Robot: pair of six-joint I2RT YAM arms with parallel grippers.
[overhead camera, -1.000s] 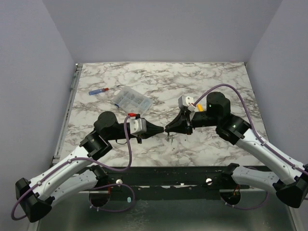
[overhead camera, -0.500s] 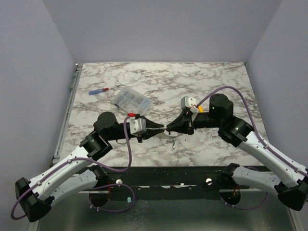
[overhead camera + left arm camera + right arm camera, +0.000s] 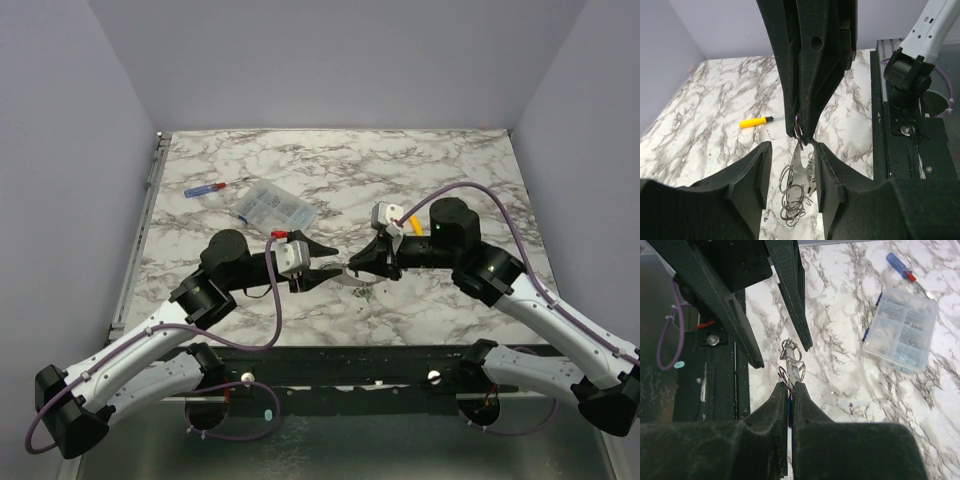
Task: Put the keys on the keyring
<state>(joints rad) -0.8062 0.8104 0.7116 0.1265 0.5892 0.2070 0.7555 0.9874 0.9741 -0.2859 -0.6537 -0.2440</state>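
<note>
My right gripper is shut and held above the table. In the right wrist view a blue key head shows between its pads, and a flat silver blade sticks out past the tips. Several thin silver wire loops hang around the blade; I cannot tell the keyring among them. My left gripper is open. In the left wrist view its fingers stand on either side of the hanging bunch without touching it. The other keys are not in view.
A clear compartment box lies at the back left, with a red-and-blue screwdriver beyond it. A yellow screwdriver lies behind the right wrist. The table's front edge and the black arm mount are close below the grippers.
My left gripper has gone from shut, tip to tip with the right one, to open. It has moved a little right, around the bunch. The right gripper stays shut.
</note>
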